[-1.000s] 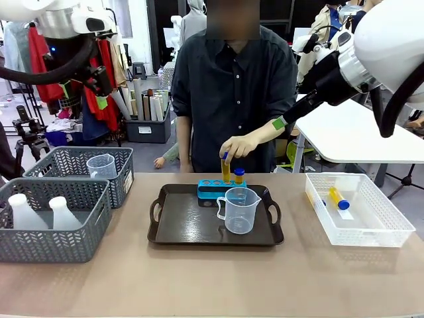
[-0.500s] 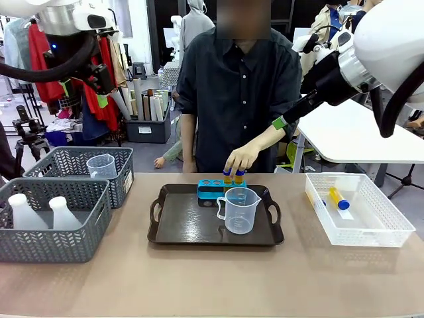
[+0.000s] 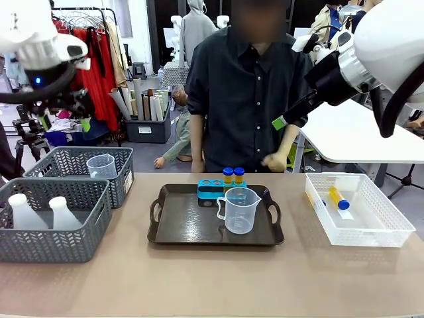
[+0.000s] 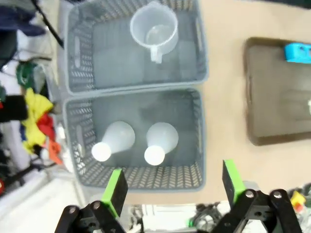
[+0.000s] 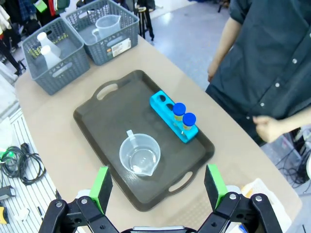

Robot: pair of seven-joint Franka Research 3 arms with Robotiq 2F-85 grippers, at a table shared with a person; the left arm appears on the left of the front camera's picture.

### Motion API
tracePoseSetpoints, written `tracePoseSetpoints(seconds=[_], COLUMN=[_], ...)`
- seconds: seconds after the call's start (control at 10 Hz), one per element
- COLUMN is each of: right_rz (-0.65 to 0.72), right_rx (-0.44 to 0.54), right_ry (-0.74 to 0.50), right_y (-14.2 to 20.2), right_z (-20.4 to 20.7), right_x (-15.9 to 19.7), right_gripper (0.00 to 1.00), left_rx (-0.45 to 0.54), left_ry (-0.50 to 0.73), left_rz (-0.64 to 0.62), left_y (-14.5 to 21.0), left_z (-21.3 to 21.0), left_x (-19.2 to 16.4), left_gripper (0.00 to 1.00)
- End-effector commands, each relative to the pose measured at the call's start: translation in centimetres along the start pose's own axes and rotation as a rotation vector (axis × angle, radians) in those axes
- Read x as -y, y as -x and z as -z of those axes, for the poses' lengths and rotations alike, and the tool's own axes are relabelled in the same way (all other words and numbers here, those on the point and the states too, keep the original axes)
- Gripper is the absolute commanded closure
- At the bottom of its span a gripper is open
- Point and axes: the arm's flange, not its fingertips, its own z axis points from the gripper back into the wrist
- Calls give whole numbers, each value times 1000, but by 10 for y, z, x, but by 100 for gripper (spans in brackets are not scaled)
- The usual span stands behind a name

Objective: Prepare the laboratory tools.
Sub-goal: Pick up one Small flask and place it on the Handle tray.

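On the dark tray [image 3: 179, 232] stands a clear measuring jug [image 3: 238, 209] [image 5: 140, 156], and behind it a small blue tube rack [image 3: 211, 189] [image 5: 167, 112] holds two blue-capped tubes [image 3: 233, 175] [image 5: 183, 115] of amber liquid. Two white conical flasks [image 3: 40, 212] [image 4: 136, 141] stand in the near grey basket. A second jug [image 3: 101, 165] [image 4: 154, 29] sits in the far grey basket. My left gripper [image 3: 66, 119] [image 4: 172, 182] hangs open high above the baskets. My right gripper [image 3: 281, 121] [image 5: 158, 187] is open high over the tray's right side, holding nothing.
A white mesh basket [image 3: 361, 233] at the right holds a blue-capped tube [image 3: 338, 197]. The person stands at the far edge, one hand [image 3: 273, 161] [image 5: 267, 128] lifted behind the tray. Bare tabletop runs along the front edge.
The person set a second tube into the rack and pulled the hand back to the right. My left arm swung to the left. The right arm has stayed still.
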Motion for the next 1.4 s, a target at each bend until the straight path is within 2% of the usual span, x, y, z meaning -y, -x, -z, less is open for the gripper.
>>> tracePoseSetpoints(seconds=[0.0, 0.2, 0.3, 0.7, 1.1, 1.3], right_rz=[-3, -3, -3, -3, -3, -3], right_rx=[4, 4, 4, 4, 4, 4], right_ry=[-4, -4, -4, -4, -4, -4], right_y=[-1, -1, -1, -1, -1, -1], right_z=[-1, -1, -1, -1, -1, -1], right_x=[1, 1, 1, 1, 1, 1], right_gripper=[0, 0, 0, 0, 0, 0], left_rx=[-16, -120, -139, -153, -168, -157], left_ry=[17, 18, 6, -28, -7, -13], left_rz=[-75, -81, -62, -72, -59, -62], left_y=[24, 40, 46, 61, 60, 59], left_z=[39, 91, 108, 154, 180, 184], left_x=[-11, -22, -25, -35, -51, -52], left_gripper=[0, 0, 0, 0, 0, 38])
